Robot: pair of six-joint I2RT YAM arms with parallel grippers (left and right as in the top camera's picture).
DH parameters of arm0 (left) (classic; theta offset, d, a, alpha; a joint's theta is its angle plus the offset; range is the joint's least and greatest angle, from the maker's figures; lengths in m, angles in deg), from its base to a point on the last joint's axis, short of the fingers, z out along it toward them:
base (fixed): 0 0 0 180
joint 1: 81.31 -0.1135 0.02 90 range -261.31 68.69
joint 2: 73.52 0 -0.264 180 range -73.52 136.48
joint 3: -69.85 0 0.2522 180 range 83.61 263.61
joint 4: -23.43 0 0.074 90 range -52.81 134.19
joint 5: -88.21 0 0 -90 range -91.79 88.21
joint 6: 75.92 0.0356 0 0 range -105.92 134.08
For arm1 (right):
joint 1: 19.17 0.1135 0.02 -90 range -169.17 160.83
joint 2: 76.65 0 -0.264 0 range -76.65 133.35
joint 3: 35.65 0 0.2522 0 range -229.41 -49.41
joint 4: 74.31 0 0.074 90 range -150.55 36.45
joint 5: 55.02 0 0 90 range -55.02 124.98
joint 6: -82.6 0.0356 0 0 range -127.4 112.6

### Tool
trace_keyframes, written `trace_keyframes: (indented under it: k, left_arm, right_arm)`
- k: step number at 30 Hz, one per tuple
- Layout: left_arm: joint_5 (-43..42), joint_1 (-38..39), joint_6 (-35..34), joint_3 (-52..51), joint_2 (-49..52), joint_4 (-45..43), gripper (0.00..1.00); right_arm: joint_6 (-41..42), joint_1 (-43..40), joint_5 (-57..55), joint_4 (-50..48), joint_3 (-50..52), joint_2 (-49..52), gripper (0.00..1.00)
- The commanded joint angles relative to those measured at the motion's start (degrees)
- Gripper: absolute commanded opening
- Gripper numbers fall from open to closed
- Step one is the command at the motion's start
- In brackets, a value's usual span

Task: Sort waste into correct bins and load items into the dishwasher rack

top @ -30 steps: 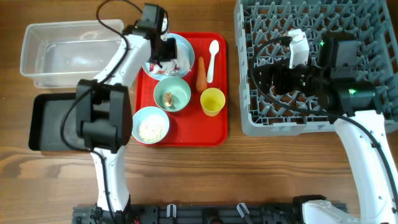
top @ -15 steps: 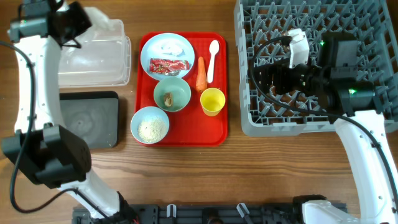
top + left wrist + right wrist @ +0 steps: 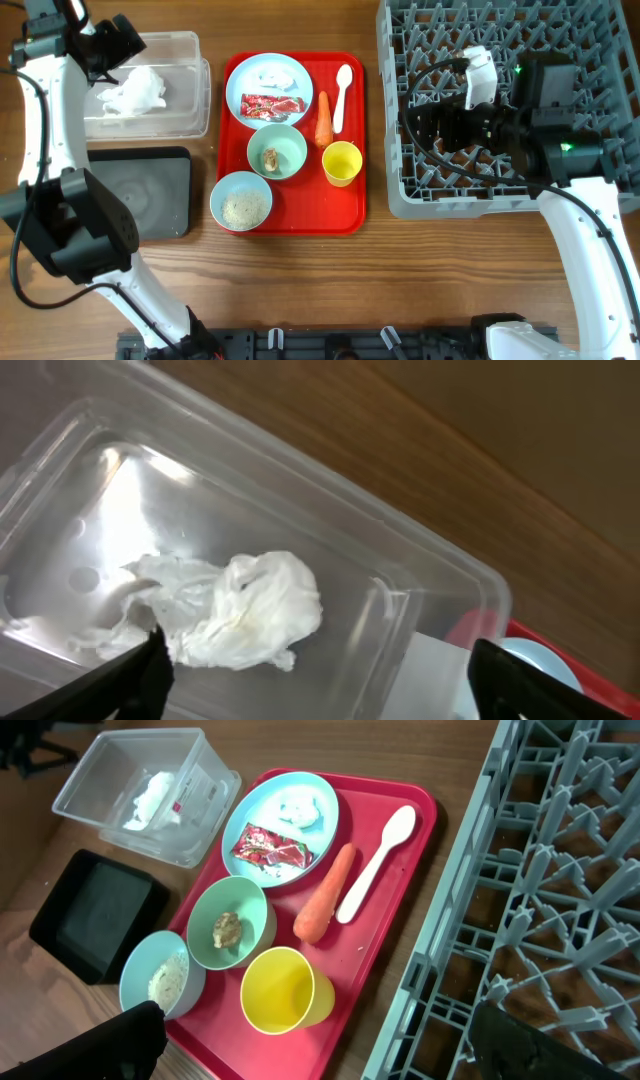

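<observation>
left gripper (image 3: 322, 680): jaws wide apart, nothing between them; hangs over the tub, upper left of the overhead view
right gripper (image 3: 332, 1038): jaws wide apart, holding nothing; over the rack's left part, looking down at the red tray
tissue (image 3: 132, 92): loose on the tub floor, around the middle, apart from both left fingertips
tub (image 3: 190, 112): upper left; right wall just beside the red tray's left rim, thin wood strip between
black tray (image 3: 150, 195): directly below the tub in frame; touching or a hair apart, can't tell
red tray (image 3: 345, 205): centre, between the bins and the rack; right rim near the rack's left wall, narrow wood gap
plate (image 3: 238, 90): top of the red tray; wrapper (image 3: 268, 105) flat on its lower half, white bits above it
carrot (image 3: 322, 118): right of the plate, lying top-to-bottom, just beside the spoon (image 3: 341, 95), whose bowl end is up
mid bowl (image 3: 292, 145): tray centre, small brown lump inside
rice bowl (image 3: 216, 198): lower left of the tray, its edge out over the left rim, white grains inside
cup (image 3: 342, 162): upright, just right of the mid bowl, below the carrot tip
rack (image 3: 440, 195): upper right, cut off by the top and right frame edges, pegs upright
open room: bare wood along the whole bottom band under the red tray and rack, thin strip above the red tray; left arm (image 3: 55, 180) runs down the left edge, right arm (image 3: 590, 250) rises from lower right
surface: tabletop (image 3: 400, 280), brown wood grain, level
room: past the tub in the right wrist view, only dark blur
</observation>
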Motion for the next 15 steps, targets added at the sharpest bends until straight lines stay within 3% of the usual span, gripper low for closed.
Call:
trace_keyframes:
  k: [1, 5, 8, 11, 15]
  left_arm:
    - [-9.73, 3.52, 6.73, 0.15, -5.33, 1.09, 0.92]
    - [-11.13, 12.11, 15.47, 0.13, -4.79, 3.52, 0.94]
    - [-2.89, 21.64, 21.16, 0.13, -0.85, 3.08, 0.98]
    - [0.96, 25.90, 20.31, 0.13, 3.87, 0.63, 0.98]
    - [0.94, 27.85, 12.61, 0.13, 10.58, -4.61, 0.98]
  right_arm:
    - [0.66, 0.22, 0.04, -0.07, -1.07, 0.55, 1.00]
    - [0.68, 0.22, -0.20, -0.04, -1.07, 0.55, 1.00]
    - [0.66, 0.22, -0.39, 0.04, -1.07, 0.55, 1.00]
    - [0.66, 0.22, -0.39, 0.07, -1.07, 0.55, 1.00]
    - [0.66, 0.22, -0.39, 0.26, -1.07, 0.55, 1.00]
